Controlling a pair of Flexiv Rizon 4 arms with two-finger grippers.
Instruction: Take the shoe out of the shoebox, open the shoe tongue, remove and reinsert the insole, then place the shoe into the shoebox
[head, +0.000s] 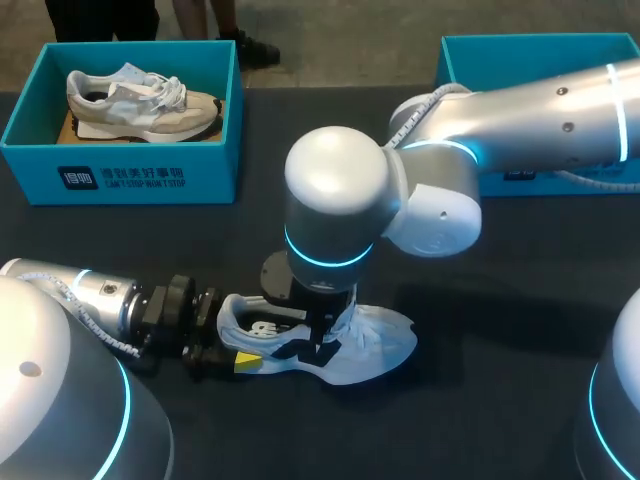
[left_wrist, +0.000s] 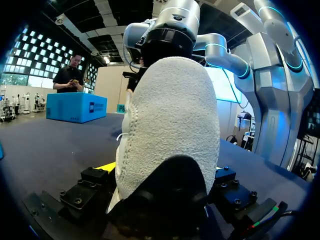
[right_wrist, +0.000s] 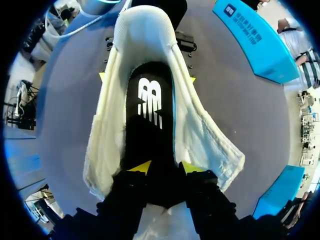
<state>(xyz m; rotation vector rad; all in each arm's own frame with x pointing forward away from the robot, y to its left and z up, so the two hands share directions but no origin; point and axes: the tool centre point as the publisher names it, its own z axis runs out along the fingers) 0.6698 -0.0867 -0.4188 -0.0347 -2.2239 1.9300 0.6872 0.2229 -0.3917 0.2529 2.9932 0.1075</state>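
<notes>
stage: insole work, roughly midway; removal or reinsertion, cannot tell | done: shoe out of shoebox, on bench, tongue spread open | left pincer: clenched on shoe heel | right pincer: grasping black insole between its tips, inside shoe | left: seat insole, return shoe to shoebox, well apart from both pincers
</notes>
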